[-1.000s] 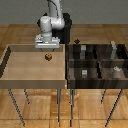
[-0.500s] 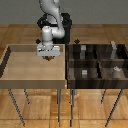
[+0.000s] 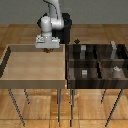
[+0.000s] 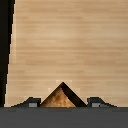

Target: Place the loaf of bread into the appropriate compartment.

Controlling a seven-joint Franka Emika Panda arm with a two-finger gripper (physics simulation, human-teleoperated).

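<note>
Since 0.5 s ago, the gripper (image 3: 48, 48) has risen above the light tan tray (image 3: 20, 75). The loaf of bread (image 4: 62, 97) sits clamped between the 2 fingertips (image 4: 31, 102), clear of the tray floor. The dark-brown 4-section bin (image 3: 98, 62) stands just beside the tray; its near-left compartment (image 3: 80, 79) holds 1 small grey block (image 3: 84, 73).

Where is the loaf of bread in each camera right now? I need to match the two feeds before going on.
Exterior view: the loaf of bread is a small brown speck just under the gripper, over the far part of the light tan tray.
Wrist view: the loaf of bread is the brown wedge between the two fingertips, low in the picture.
Shared landmark: the light tan tray's floor, which fills the wrist view.
</note>
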